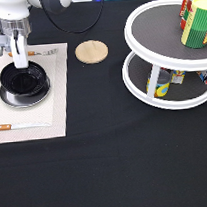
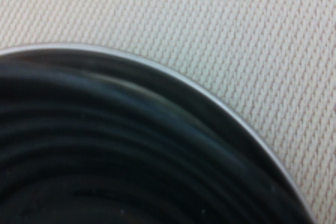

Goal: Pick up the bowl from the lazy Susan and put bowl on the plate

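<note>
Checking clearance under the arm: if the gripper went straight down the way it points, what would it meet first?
Probably the far rim of the bowl, which sits on the plate; the gripper is right at it.

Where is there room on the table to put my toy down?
The black cloth along the exterior view's bottom is bare, and so is the strip between the mat and the lazy Susan, below the coaster. The mat is crowded: the bowl sits on the plate with the gripper at its rim.
</note>
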Robot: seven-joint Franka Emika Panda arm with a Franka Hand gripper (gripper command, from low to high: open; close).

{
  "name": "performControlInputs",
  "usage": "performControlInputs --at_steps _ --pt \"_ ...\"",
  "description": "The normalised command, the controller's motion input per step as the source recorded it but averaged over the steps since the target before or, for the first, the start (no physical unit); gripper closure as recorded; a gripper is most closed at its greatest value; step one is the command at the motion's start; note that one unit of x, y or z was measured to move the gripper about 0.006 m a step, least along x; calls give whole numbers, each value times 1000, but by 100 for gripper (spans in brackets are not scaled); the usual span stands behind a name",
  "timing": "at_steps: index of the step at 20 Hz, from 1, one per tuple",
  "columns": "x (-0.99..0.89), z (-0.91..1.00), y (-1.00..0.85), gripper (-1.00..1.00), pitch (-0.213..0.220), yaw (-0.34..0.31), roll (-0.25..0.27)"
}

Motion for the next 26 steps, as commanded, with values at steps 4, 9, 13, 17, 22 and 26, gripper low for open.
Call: performControlInputs --at_steps 4,9,13,17,22,26 --pt "152 27 -118 -100 63 -23 114" --pt "115 207 -26 -100 53 -40 70" --pt "111 651 -51 -100 51 -9 42" --pt "244 1000 0 -100 115 0 2" --pt "219 672 37 -100 154 -12 1" --pt "0 0 0 -100 1 0 0"
